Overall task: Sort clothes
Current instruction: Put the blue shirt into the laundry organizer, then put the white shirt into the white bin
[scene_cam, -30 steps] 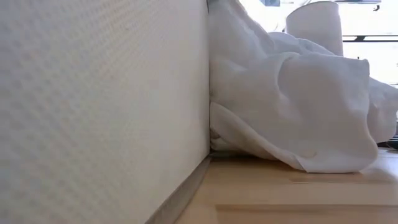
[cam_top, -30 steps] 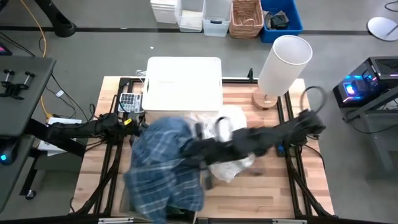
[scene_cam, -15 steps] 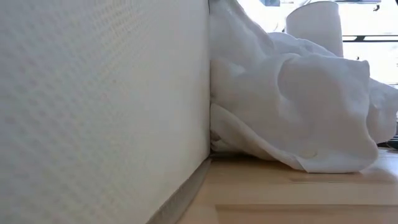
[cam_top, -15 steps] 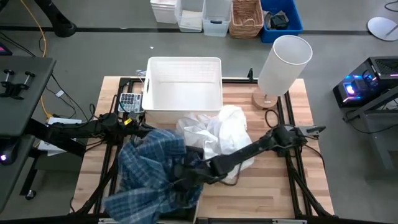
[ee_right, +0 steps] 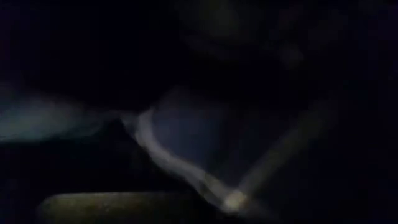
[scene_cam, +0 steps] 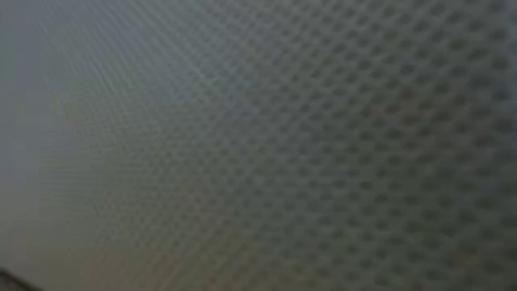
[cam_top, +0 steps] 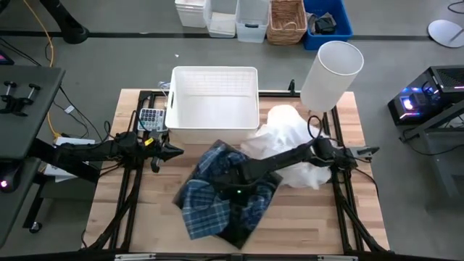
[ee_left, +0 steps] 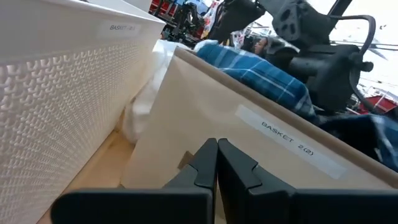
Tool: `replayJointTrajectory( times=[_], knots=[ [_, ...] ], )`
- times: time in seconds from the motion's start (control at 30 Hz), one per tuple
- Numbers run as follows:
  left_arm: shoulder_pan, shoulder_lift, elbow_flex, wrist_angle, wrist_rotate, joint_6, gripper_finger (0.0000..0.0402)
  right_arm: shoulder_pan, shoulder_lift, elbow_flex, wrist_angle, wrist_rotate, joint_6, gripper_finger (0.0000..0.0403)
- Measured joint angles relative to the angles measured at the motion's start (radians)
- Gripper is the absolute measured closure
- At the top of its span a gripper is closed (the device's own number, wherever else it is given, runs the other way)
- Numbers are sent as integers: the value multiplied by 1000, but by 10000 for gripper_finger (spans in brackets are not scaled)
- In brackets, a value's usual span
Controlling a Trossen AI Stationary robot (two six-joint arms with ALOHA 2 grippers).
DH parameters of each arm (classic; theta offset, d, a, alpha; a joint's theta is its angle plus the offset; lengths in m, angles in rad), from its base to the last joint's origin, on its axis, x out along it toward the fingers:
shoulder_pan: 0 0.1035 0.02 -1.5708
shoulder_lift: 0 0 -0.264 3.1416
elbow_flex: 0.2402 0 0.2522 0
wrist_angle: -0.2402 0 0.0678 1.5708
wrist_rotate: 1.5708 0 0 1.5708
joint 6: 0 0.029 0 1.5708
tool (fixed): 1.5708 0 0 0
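Observation:
The blue-and-white plaid shirt (cam_top: 214,196) lies bunched in the middle of the table, draped over the beige cardboard box (ee_left: 205,124); it also shows on the box's top in the left wrist view (ee_left: 261,71). A dark garment (cam_top: 246,217) shows at its near side. White garments (cam_top: 290,141) lie heaped to its right, beside the white bin (cam_top: 214,101). My right gripper (cam_top: 235,177) reaches from the right into the plaid shirt and is buried in the cloth; the right wrist view is dark. My left gripper (ee_left: 216,163) is shut and empty at the table's left (cam_top: 170,151), facing the box.
A white lamp with a wooden foot (cam_top: 330,69) stands at the far right. A calculator (cam_top: 148,117) lies left of the bin. A dotted grey surface (scene_cam: 258,145) fills the low view. Bare wood shows at the near right (cam_top: 312,225) and the near left.
My right gripper has gone from the near left toward the table's middle, to the right and farther back, with the plaid shirt. The shirt, spread wide at the near left before, is now bunched in the middle. The white heap has shifted right. The low view has become covered.

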Motion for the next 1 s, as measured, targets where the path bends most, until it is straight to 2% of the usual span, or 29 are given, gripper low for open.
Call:
replayJointTrajectory(
  times=[0.17, 0.27, 0.37, 0.47, 0.57, 0.63, 0.7, 0.83, 0.93, 1.0],
  knots=[
    [0, 0, 0, 0, 0, 0, 401, -27, 19, 0, 272, -13, 23, 377],
    [0, 0, 0, 0, 0, 0, 401, -22, 20, 0, 292, -11, -51, 365],
    [0, 0, 0, 0, 0, 0, 401, -16, 14, 13, 281, -22, -93, 301],
    [0, 0, 0, 0, 0, 0, 401, -15, 17, 73, 243, -78, -154, 227],
    [0, 0, 0, 0, 0, 0, 401, -16, 22, 205, 92, -111, -190, 169],
    [0, 0, 0, 0, 0, 0, 401, -14, 22, 319, -34, -113, -235, 145],
    [0, 0, 0, 0, 0, 0, 401, -6, 11, 406, -159, -75, -285, 134],
    [0, 2, 0, 7, 0, 0, 401, 4, -157, 274, -138, 17, -251, 130],
    [0, 5, -1, 3, 0, 0, 401, 13, -246, 241, -152, 113, -233, 129],
    [0, 5, -1, 5, 0, 0, 401, 23, -294, 238, -155, 221, -217, 129]
  ],
)
